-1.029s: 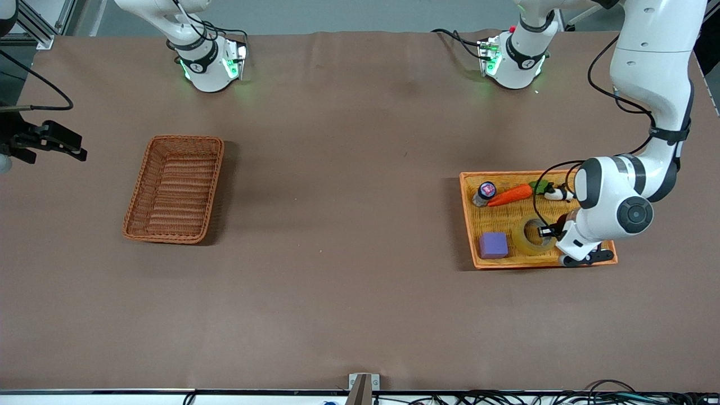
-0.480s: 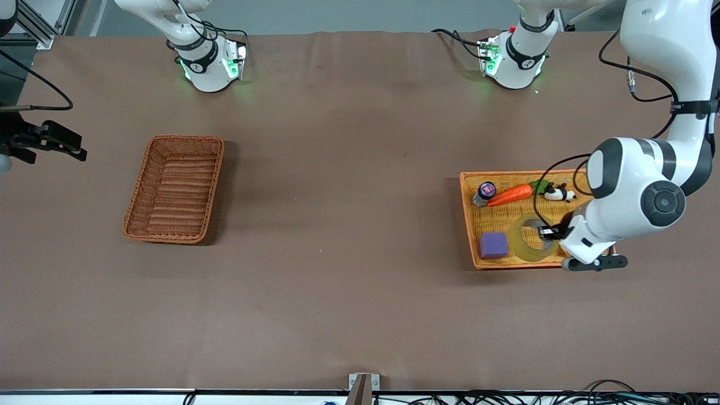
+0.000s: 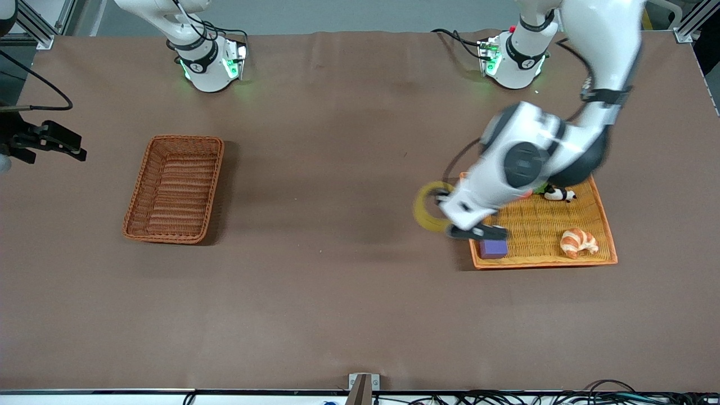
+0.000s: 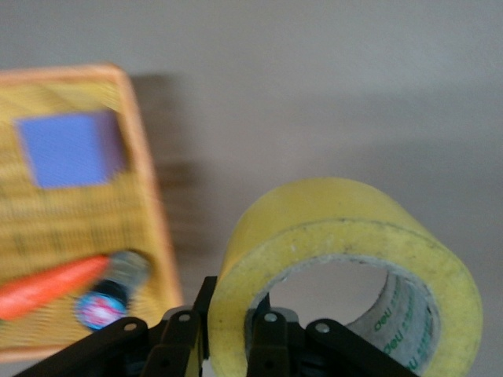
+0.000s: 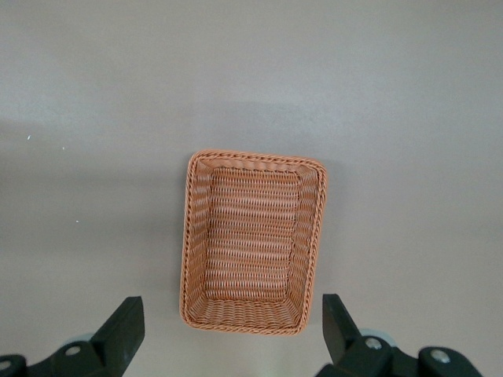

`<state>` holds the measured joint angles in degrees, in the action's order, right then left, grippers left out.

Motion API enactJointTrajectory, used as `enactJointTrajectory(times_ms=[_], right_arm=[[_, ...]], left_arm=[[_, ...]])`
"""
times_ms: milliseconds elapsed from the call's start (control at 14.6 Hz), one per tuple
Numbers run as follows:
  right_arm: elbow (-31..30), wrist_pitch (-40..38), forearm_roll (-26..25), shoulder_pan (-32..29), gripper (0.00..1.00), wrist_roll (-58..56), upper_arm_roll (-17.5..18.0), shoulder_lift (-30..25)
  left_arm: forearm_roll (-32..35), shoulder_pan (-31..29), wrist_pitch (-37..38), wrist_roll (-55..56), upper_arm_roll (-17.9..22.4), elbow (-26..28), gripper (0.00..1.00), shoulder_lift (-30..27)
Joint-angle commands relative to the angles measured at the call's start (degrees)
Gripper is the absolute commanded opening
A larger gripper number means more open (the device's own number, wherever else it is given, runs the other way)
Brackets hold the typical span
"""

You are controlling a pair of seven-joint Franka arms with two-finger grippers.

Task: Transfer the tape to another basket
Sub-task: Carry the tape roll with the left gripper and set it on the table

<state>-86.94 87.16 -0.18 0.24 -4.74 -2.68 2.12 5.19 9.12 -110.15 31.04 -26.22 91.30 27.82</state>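
Front view: left gripper [image 3: 444,216] clamped on tape [image 3: 428,206] wall, one finger through core, roll airborne over bare tabletop [image 3: 337,270] just beside orange tray [image 3: 602,214] edge. Carry level across toward basket [image 3: 174,188], well apart from tray at left arm's end; keep grip firm, release low over basket middle. Right gripper [image 5: 236,345] waiting wide open above basket. Brown matte cloth, faint creases; cables along edge nearest camera

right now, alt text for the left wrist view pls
The left gripper pinches the wall of a yellow tape roll in the air over bare brown table. Beside it, the orange tray holds a purple block, a carrot and a small bottle.
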Motion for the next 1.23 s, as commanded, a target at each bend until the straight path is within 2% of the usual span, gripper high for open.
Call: enactJointTrajectory(times_ms=[0, 274, 411, 617, 686, 754, 823, 960, 1166], right_arm=[[-0.9, 0.5, 1.1, -0.8, 1.0, -0.7, 0.3, -0.5], [-0.8, 0.6, 1.1, -0.9, 1.0, -0.7, 0.3, -0.5], [-0.9, 0.7, 1.1, -0.8, 1.0, -0.7, 0.3, -0.4], [-0.9, 1.0, 1.8, -0.8, 1.0, -0.7, 0.2, -0.3], [-0.9, 1.1, 1.9, -0.8, 1.0, -0.7, 0.0, -0.3], [-0.9, 1.1, 2.0, -0.8, 1.0, -0.7, 0.0, -0.4], [-0.9, 1.1, 1.9, -0.8, 1.0, -0.7, 0.0, -0.3], [-0.9, 1.1, 2.0, -0.8, 1.0, -0.7, 0.0, -0.3], [-0.8, 1.3, 2.4, -0.5, 1.0, -0.7, 0.0, -0.3]], left_arm=[[2.8, 6.1, 1.2, 7.6, -3.0, -7.9, 0.01, 8.1], [5.9, 20.8, -0.8, 13.6, 1.9, -19.8, 0.01, 19.9], [5.6, 25.8, -5.1, 13.9, 5.0, -22.2, 0.01, 22.5], [5.4, 28.4, -10.6, 15.4, 6.6, -26.1, 0.05, 27.9], [5.4, 28.8, -11.9, 15.2, 6.6, -27.0, 0.11, 29.8], [5.4, 29.0, -15.0, 15.4, 6.7, -27.3, 0.26, 30.5], [5.3, 28.9, -17.0, 14.8, 6.7, -27.3, 0.45, 30.8], [4.7, 28.7, -18.2, 15.5, 6.7, -26.9, 1.0, 30.2], [0.6, 27.0, -12.2, 15.6, 6.7, -26.3, 1.0, 27.2]])
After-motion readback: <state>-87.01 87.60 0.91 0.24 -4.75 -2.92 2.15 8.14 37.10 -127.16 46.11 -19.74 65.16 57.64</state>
